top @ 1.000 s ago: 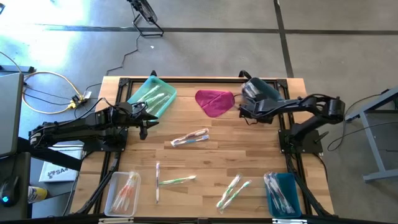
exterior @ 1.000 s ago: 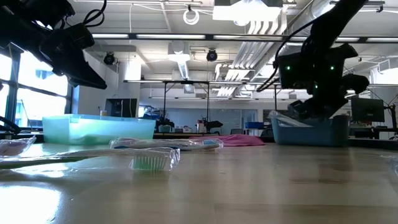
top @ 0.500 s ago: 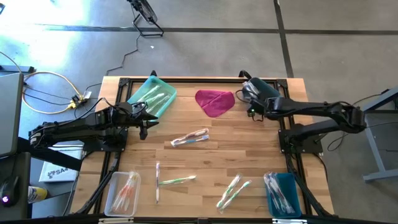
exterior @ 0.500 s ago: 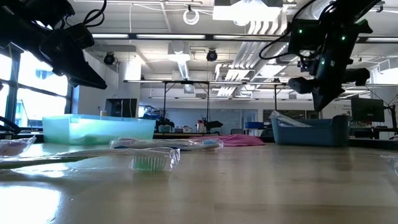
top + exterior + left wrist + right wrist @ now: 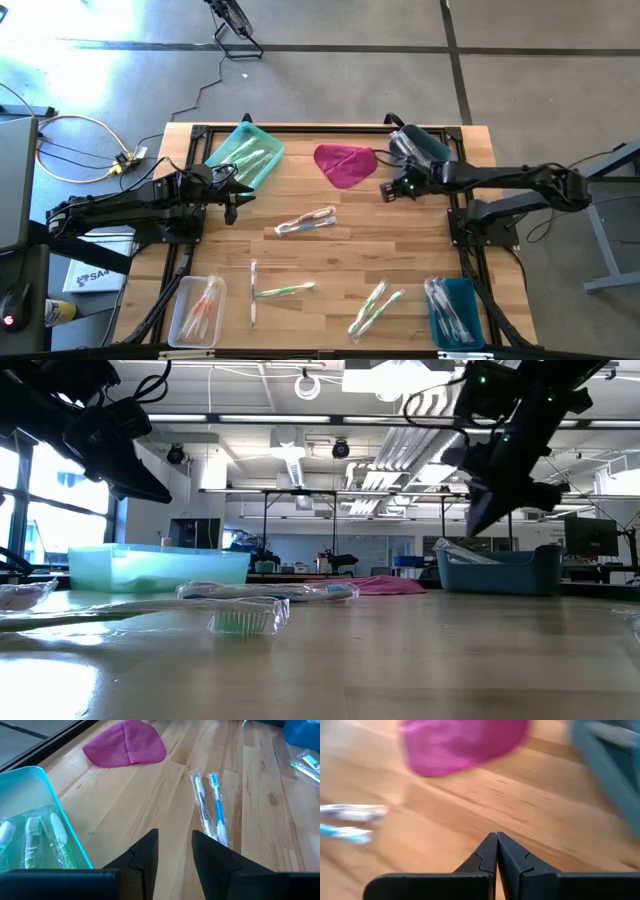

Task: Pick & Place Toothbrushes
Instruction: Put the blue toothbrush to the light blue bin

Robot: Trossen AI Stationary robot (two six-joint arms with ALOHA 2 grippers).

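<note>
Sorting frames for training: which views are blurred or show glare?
Right wrist view: magenta cloth and wood smeared, shut right tool crisp. High view: bright glare on the floor. Low view: near toothbrush soft. Left wrist view: sharp.

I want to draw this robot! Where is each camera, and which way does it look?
High view: above, looking down on the table and both arms.
Low view: at tabletop height, facing the room.
Left wrist view: behind the left pincer, open, facing wrapped toothbrushes.
Right wrist view: behind the shut right pincer.
Both wrist views share the magenta cloth.
</note>
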